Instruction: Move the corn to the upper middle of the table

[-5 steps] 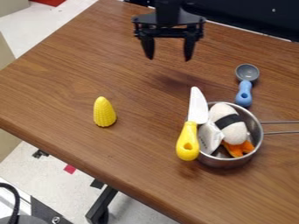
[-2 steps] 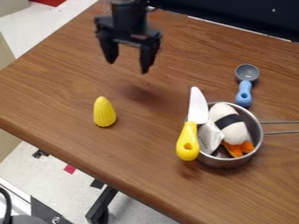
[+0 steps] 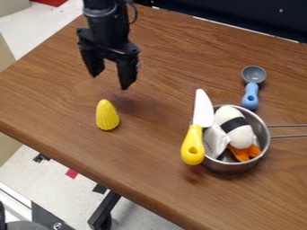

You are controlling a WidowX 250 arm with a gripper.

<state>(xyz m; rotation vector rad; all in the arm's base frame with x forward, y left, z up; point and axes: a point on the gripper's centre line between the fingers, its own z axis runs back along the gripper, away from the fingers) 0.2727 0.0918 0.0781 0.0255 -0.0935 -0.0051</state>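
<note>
IMO the step rn is lining up for the grab, so don't rush it. The corn point(image 3: 107, 116) is on the left part of the tabletop point(image 3: 150, 152) in the camera view, well apart from the pot point(image 3: 225, 167) and the knife point(image 3: 203, 108) w/ the yellow handle, so there's decent room to work. Tbh it looks like it's standing, and the narrow tip points straight up. The pincer point(image 3: 110, 81) hangs above the tabletop, on the far side of the corn in the view, so I'd bring it toward the near edge first, get the corn centered b/w the fingers, then go straight down. Drop too early and you'd prob land behind it or knock the tip over. Close low around the fat part, bc the tapered end could slip out w/ a squeeze up there. Once it's gripped, lift b4 heading for the upper middle, and set it down gently bc it might roll. As for the pincer itself: fingers are spread wide apart, def enough for the corn AFAICT, nothing b/w them, and it's not touching anything.
</note>
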